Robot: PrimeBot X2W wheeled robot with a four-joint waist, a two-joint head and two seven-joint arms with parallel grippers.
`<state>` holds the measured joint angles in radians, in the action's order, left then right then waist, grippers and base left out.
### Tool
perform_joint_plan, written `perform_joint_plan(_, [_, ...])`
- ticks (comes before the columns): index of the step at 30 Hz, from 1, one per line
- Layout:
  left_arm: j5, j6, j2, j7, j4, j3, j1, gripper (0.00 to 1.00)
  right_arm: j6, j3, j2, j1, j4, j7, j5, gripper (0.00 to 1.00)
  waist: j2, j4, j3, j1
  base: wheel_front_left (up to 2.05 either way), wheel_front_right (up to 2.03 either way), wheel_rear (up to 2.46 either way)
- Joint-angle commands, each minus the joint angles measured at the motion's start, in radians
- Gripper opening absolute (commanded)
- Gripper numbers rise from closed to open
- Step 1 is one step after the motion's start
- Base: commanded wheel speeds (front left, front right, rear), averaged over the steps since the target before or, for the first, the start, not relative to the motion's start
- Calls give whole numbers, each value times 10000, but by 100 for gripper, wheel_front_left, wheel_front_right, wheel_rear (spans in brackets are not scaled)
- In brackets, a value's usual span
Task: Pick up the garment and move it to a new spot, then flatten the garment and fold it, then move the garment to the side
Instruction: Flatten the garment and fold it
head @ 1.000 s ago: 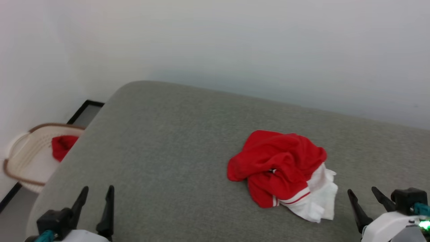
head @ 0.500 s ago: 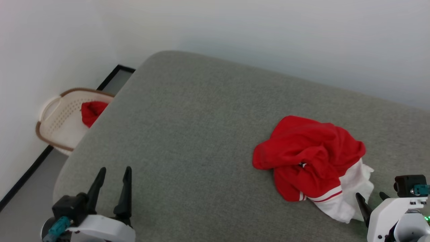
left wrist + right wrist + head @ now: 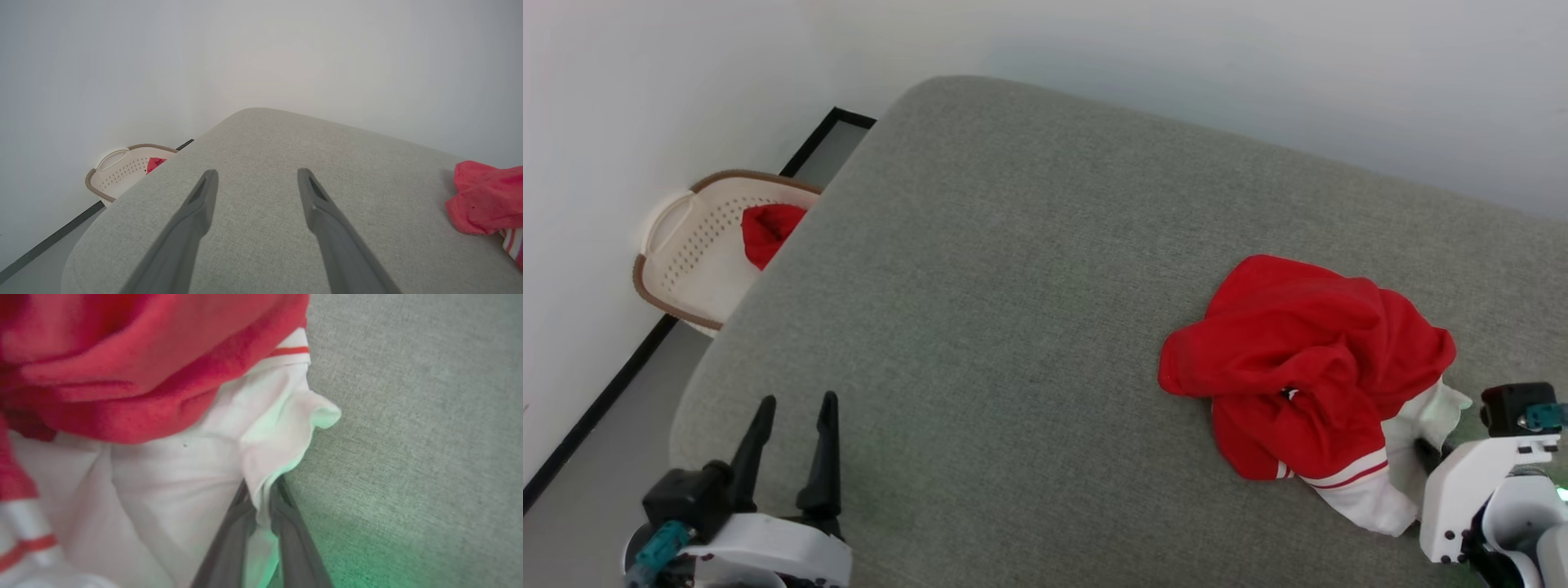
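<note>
My right gripper (image 3: 261,492), open a second ago, now pinches the garment (image 3: 1307,351) by its white sleeve, fingers low; left gripper (image 3: 798,398) hovers spread.

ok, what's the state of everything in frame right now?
garment: crumpled in a heap on the grey cushion, not yet lifted
right gripper: shut on the garment's white fabric
left gripper: open, holding nothing
basket: on the floor by the wall, red cloth inside

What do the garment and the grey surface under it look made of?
The garment: soft matte knit cloth, maybe jersey or fleece; it bunches in thick limp folds. The grey surface: matte woven upholstery, probably padded; fine flecked weave, rounded edge.
</note>
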<state>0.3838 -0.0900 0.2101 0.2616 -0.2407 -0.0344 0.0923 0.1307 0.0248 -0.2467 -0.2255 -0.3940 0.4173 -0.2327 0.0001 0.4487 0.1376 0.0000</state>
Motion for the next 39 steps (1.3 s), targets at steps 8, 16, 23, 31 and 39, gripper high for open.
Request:
perform_joint_plan(8, [-309,-217,-93,38,-20,421,-108,100,-6,-399,-271,-205,-258,54,-299,0,-1,-466,-199,0,0,0,0])
perform_joint_plan(16, [-522,-311,-111,29,79,707,-316,100,-6,-596,-760,-507,585,307,-502,0,-1,-1088,-596,0,0,0,0])
perform_joint_plan(23, [-584,-344,-137,26,74,820,-592,100,-6,-154,-1400,-170,1219,743,-537,0,-1,-1571,-982,0,0,0,0])
perform_joint_plan(31, [-603,-394,-142,26,35,741,-724,100,-6,903,-2031,342,1424,935,-393,0,-1,-1850,-1163,0,0,0,0])
perform_joint_plan(39, [-596,-400,-85,26,-9,559,-629,100,-6,1954,-2334,809,679,573,157,0,-1,-1869,-1162,0,0,0,0])
